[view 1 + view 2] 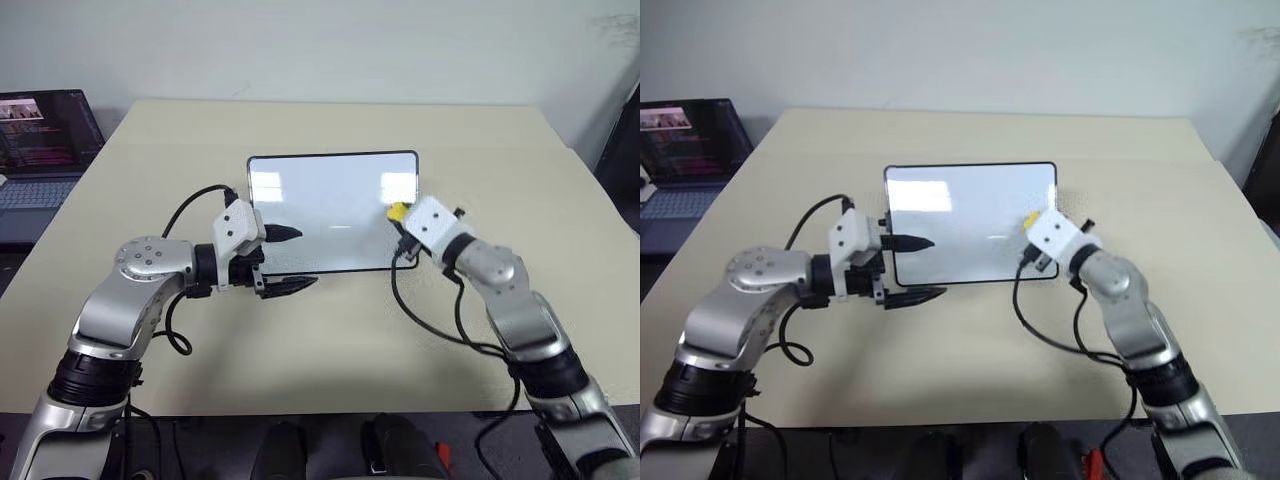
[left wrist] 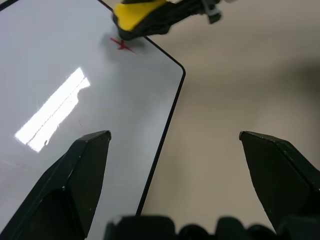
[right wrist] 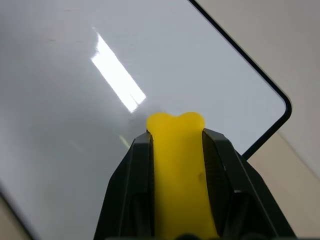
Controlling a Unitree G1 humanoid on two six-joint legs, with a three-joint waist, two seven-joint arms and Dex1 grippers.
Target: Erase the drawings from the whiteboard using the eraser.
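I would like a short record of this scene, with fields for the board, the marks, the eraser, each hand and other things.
board: whiteboard flat on the table
marks: one red cross near the board's edge, right beside the eraser
eraser: yellow eraser over the board
right hand: right hand shut on the eraser
left hand: left hand open, one finger over the board's corner, one over the table
other: laptop at the table's far left
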